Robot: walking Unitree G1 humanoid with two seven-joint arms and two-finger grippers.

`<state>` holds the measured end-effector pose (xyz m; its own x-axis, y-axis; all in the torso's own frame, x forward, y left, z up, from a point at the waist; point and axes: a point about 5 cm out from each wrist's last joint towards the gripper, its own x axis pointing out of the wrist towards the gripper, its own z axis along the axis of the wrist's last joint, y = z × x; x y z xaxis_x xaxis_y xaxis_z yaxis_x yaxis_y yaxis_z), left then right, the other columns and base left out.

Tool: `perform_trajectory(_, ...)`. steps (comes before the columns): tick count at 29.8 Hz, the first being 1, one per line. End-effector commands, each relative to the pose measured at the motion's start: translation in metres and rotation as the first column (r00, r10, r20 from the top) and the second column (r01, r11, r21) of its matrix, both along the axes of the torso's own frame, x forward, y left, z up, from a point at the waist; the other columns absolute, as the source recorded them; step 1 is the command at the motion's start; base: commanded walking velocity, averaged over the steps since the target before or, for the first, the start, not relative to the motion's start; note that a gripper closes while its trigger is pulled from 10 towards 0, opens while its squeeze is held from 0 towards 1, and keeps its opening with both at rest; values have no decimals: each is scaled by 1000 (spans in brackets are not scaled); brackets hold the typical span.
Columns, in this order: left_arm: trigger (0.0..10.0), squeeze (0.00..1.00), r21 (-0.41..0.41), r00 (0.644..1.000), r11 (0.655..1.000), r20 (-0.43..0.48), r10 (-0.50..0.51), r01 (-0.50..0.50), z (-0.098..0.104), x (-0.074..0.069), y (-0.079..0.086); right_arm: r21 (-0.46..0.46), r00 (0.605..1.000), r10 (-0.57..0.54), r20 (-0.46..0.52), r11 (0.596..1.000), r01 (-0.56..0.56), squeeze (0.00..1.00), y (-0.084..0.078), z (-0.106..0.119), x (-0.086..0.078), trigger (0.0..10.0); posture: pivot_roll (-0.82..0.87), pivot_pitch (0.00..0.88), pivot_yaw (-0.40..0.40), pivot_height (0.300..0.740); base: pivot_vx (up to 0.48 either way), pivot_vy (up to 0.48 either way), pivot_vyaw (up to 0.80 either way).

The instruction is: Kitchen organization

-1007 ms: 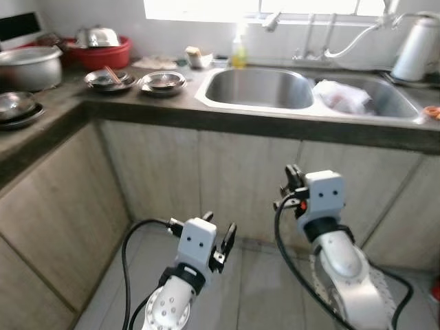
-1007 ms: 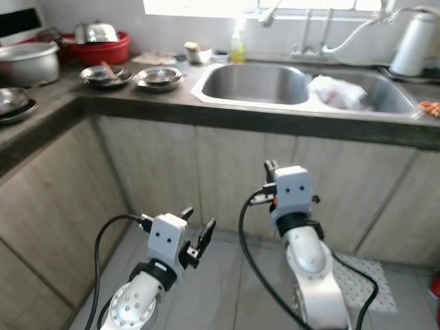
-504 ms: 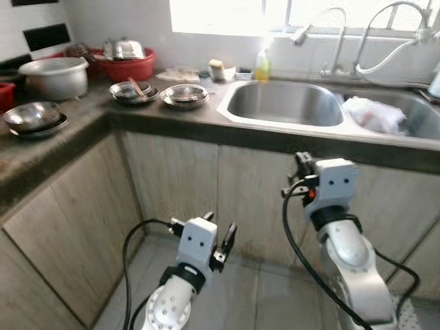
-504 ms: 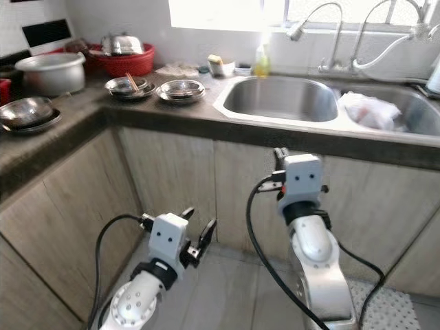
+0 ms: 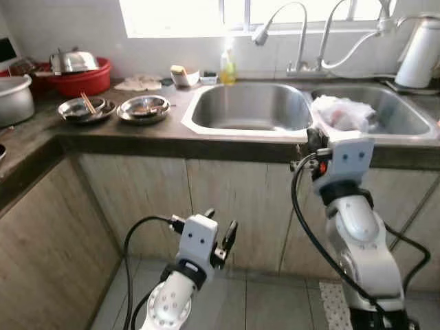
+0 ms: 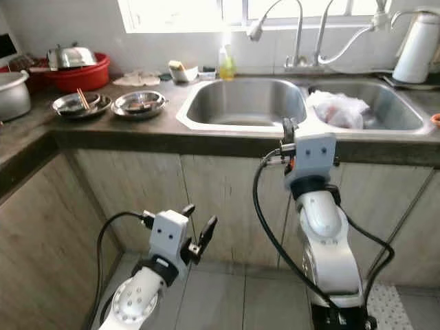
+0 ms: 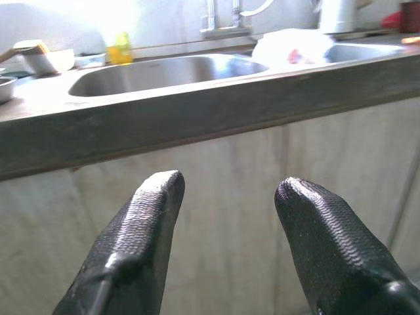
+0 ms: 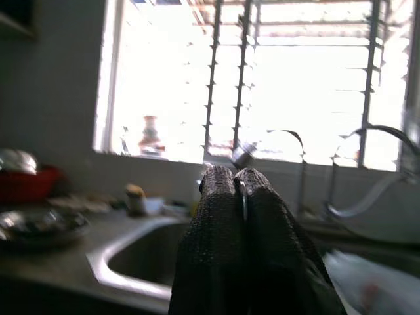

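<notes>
Dark stone-look countertop [image 5: 41,130], matte, L-shaped, over pale wood-grain cabinet doors [image 5: 234,206].

Double sink [image 5: 251,106], brushed stainless steel, rounded rectangular basins, at 12 o'clock of the head view. Right basin holds a crumpled white plastic bag [image 5: 340,113]. Two curved chrome gooseneck taps [image 5: 285,24] rise at the back edge; a yellow soap bottle [image 5: 227,69] stands beside them.

Two shallow round steel plates [image 5: 143,108] lie side by side on the counter at 10 o'clock; the left one [image 5: 81,108] carries a pair of chopsticks. Behind them, a red plastic basin [image 5: 82,77] holds a shiny metal lid. A grey pot [image 5: 14,100] sits at 9 o'clock. A small white bowl [image 5: 183,75] sits near the soap. A white kettle-like jug [image 5: 421,51] stands at 2 o'clock.

Left gripper [image 5: 218,237], textured black fingers, spread apart and holding nothing, low at 6 o'clock before the cabinet doors, below counter level. In its wrist view the fingertips [image 7: 157,197] are rounded and woven-patterned, framing the counter edge.

Right gripper [image 8: 237,197], fingers pressed together with nothing between them, raised at 3 o'clock, level with the counter edge just in front of the right basin; the silver arm [image 5: 357,234] stands upright below it, black cable looping alongside.

Floor tiles [image 5: 275,309], grey, smooth.
</notes>
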<state>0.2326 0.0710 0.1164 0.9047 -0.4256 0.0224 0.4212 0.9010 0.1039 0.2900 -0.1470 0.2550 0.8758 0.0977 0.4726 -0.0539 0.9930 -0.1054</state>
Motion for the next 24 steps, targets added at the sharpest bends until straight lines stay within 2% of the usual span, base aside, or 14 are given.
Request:
perform_trajectory(1, 10000, 0, 8, 1000, 1000, 2, 17, -17, 0, 3, 4, 7, 999, 20, 40, 1000, -20, 0, 2, 10, -1, 10000, -10, 0, -30, 740, 368, 0, 0)
perform_trajectory(2, 10000, 0, 5, 1000, 1000, 3, 21, -21, 1, 3, 5, 11, 996, 33, 78, 999, -34, 0, 3, 20, 0, 10000, -10, 0, -30, 740, 368, 0, 0)
perform_trajectory(7, 10000, 0, 2, 1000, 1000, 7, 28, -28, 2, 4, 4, 18, 987, 78, 141, 997, -81, 0, 8, 37, 2, 10000, -6, 0, -36, 740, 367, 0, 0)
perform_trajectory(18, 10000, 0, -3, 999, 999, 17, 36, -36, 4, 5, 5, 21, 977, 141, 158, 989, -146, 0, 16, 44, 7, 10000, -6, 0, -40, 740, 366, 0, 0)
perform_trajectory(24, 10000, 0, -4, 999, 999, 19, 37, -37, 5, 6, 4, 24, 975, 190, 118, 981, -194, 0, 24, 38, 11, 10000, -6, 0, -44, 740, 363, 0, 0)
